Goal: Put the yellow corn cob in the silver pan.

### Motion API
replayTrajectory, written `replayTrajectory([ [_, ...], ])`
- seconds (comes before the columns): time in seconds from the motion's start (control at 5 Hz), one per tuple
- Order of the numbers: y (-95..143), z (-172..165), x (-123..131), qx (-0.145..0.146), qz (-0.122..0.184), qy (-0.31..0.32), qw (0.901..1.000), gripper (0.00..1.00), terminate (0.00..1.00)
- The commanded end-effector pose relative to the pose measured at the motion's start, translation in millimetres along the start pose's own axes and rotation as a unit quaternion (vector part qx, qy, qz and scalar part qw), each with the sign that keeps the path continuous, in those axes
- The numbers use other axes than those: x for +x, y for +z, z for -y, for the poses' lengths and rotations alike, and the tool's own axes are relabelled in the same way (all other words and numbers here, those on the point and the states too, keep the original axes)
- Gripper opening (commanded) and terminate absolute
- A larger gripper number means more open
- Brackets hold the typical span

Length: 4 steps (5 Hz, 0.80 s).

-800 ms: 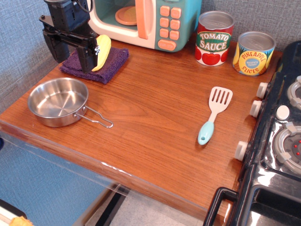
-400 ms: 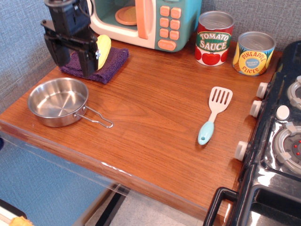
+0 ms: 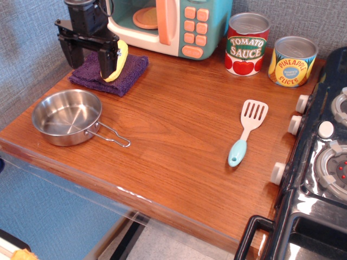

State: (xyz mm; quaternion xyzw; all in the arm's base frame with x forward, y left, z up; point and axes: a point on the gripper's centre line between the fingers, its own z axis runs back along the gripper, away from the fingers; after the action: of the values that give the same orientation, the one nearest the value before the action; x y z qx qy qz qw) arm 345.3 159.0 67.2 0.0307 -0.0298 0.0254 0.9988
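The yellow corn cob [image 3: 120,58] lies tilted on a purple cloth [image 3: 127,76] at the back left of the counter, in front of the toy microwave. My black gripper [image 3: 89,68] hangs over the cloth with its jaws open and nothing between them. Its right finger [image 3: 108,60] stands just left of the cob and covers the cob's left edge; I cannot tell whether they touch. The silver pan [image 3: 66,116] sits empty near the front left edge, its wire handle [image 3: 113,135] pointing right. The pan is in front of the gripper and apart from it.
A teal toy microwave [image 3: 173,24] stands at the back. A tomato sauce can [image 3: 246,44] and a pineapple slices can [image 3: 293,61] stand at the back right. A spatula [image 3: 247,131] lies mid-right. A black toy stove [image 3: 322,146] borders the right side.
My gripper has moved back and slightly right over the purple cloth, staying open. The corn cob and the pan have not moved.
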Motion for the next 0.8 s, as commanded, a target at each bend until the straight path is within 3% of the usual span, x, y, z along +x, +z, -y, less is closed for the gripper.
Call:
replayTrajectory([
  [0.0,7.4,-22.5,52.2,0.013,0.037,0.059,0.9975,1.0,0.0],
  [0.6,-25.4,-33.2,49.7,-0.01,0.004,0.124,0.9922,1.0,0.0],
])
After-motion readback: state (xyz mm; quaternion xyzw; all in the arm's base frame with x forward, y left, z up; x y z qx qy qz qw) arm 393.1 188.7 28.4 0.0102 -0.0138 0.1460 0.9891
